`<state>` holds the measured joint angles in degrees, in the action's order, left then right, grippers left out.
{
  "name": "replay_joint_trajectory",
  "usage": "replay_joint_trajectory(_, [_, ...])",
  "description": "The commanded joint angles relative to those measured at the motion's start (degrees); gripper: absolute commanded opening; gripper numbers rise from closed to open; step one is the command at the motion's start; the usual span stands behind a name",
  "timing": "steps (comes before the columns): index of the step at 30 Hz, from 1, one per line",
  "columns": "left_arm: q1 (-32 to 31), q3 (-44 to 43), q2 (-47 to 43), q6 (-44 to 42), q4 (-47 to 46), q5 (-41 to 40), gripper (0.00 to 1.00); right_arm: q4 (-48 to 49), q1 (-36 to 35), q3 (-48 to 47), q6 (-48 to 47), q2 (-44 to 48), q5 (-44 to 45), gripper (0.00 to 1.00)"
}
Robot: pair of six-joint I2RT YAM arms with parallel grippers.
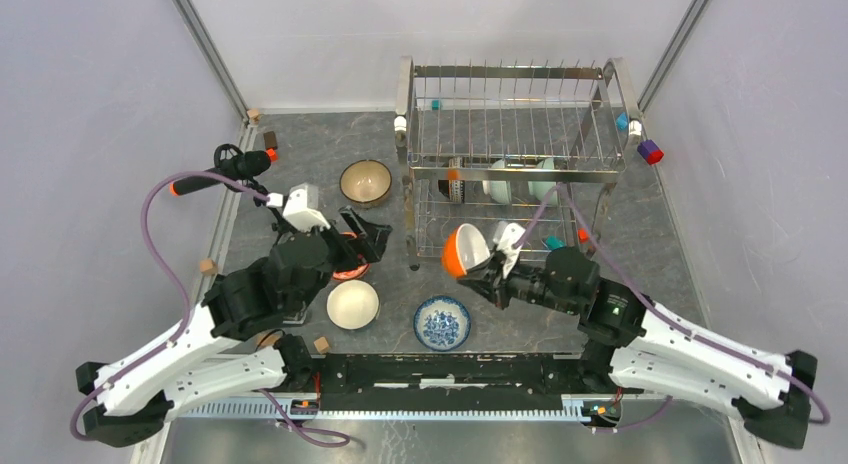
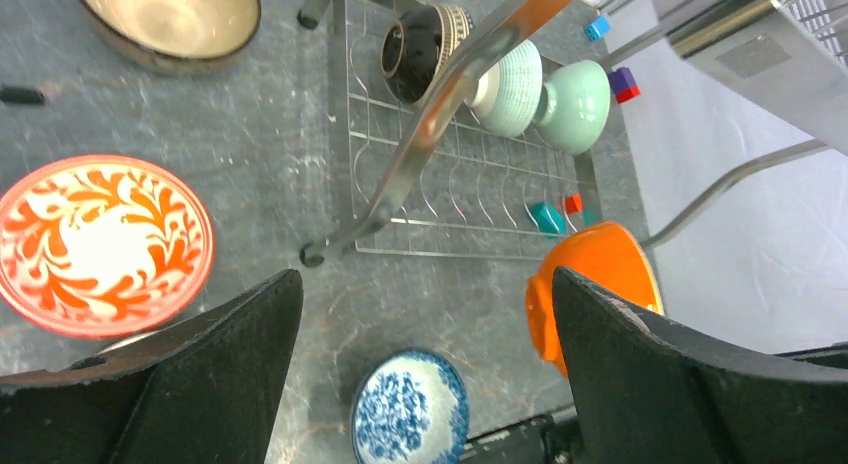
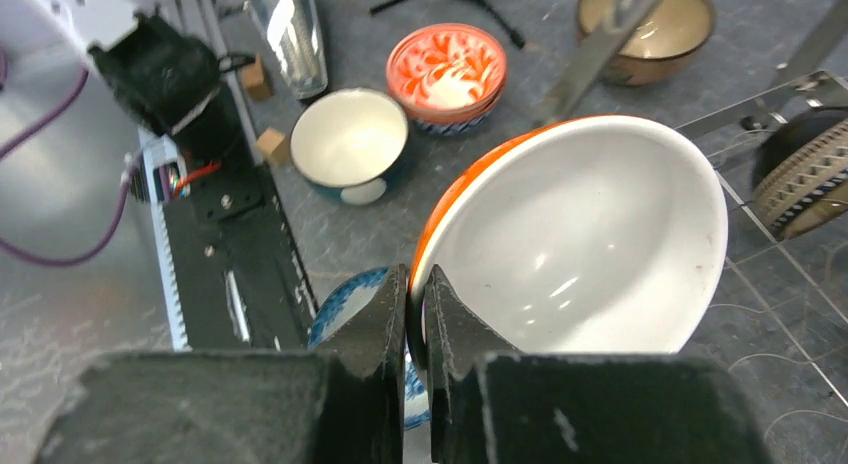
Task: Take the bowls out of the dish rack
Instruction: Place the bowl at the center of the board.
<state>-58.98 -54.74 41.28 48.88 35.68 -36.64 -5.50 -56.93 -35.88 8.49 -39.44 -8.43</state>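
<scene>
Here the right jaws are pressed onto the rim of the orange bowl [image 3: 580,234], one finger inside its white interior and one outside. They hold it tipped on edge just in front of the lower tier of the dish rack [image 1: 510,72], above the desk [image 1: 300,154] and near the blue-and-white bowl [image 1: 442,322]. The left jaws are spread wide and hold nothing, hanging over the red patterned bowl [image 2: 100,244], which sits on the desk left of the rack. Also on the desk are a tan bowl [image 1: 365,182] near the rack's left legs and a white bowl [image 1: 352,304] beside the blue-and-white one. Three bowls stand on edge in the lower tier: a dark patterned bowl [image 2: 420,49], a pale ribbed bowl [image 2: 515,74] and a pale green bowl [image 2: 575,104].
</scene>
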Motion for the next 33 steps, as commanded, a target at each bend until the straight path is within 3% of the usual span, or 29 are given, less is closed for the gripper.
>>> replay_joint_trajectory(1, [-0.09,3.32,-4.64,10.49,3.89,3.95,1.0,-5.35,-9.25,-6.89,-6.37,-3.15,14.39,0.0])
replay_joint_trajectory(10, [-0.13,5.13,-8.03,4.49,5.66,12.3,1.0,-14.6,-26.1,-12.98,-12.88,-10.46,33.2,0.0])
replay_joint_trajectory(16, [-0.85,2.97,-0.23,-1.53,2.85,22.8,1.0,-17.82,-32.86,-12.73,-17.04,-13.05,39.59,0.0])
replay_joint_trajectory(18, [-4.09,1.22,2.81,-1.75,3.62,21.59,0.99,-19.73,-34.59,-12.88,-17.07,-13.89,40.97,0.0])
replay_joint_trajectory(23, [-17.23,-4.4,9.89,-2.56,6.32,9.53,1.0,-24.06,-39.16,-12.4,-16.08,-15.26,44.1,0.0])
replay_joint_trajectory(33, [-18.87,-5.5,13.9,-2.7,7.39,7.29,1.0,-30.51,-47.61,-12.89,-14.5,-19.66,47.41,0.0])
